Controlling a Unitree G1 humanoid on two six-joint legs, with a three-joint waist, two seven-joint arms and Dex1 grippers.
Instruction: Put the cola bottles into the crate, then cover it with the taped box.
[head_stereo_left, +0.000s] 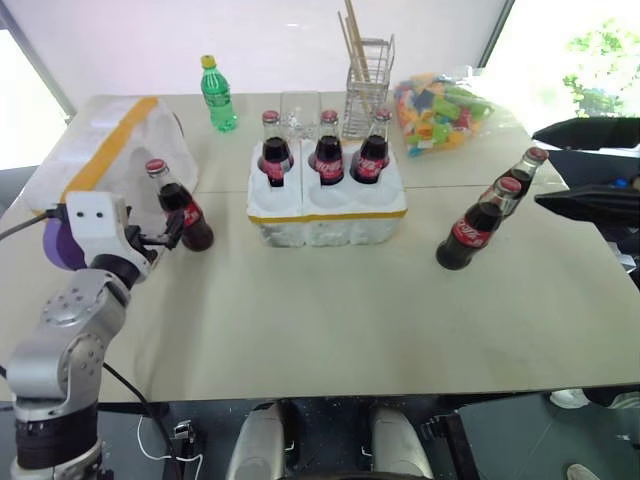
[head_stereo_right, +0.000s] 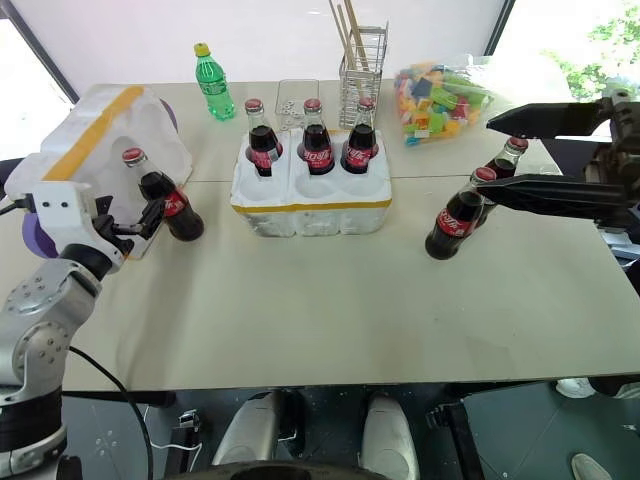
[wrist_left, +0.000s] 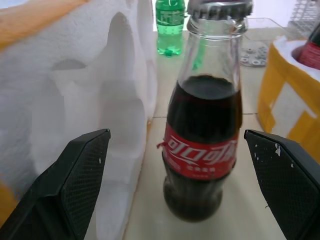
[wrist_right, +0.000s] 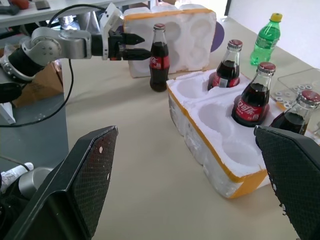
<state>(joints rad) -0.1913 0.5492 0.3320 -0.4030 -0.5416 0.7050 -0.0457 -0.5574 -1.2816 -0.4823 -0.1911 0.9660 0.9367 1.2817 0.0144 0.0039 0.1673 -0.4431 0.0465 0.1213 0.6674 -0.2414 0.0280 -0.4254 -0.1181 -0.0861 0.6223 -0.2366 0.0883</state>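
Three small dark glass cola bottles with red caps (head_stereo_left: 329, 148) already stood in the back wells of the low white styrofoam crate with its yellow tape band (head_stereo_left: 326, 212); front three wells empty. Bottle-loading step in hand, then. Left gripper (wrist_left: 180, 165) lined up level on a fourth bottle (head_stereo_left: 181, 205) just beside the large yellow-taped styrofoam box (head_stereo_left: 95, 150), jaws wide either side, not touching. Right gripper (head_stereo_right: 520, 155), jaws wide and empty, near two more bottles (head_stereo_left: 482, 225). Next, by judgement: close on the label band, lift upright, carry to a front well.
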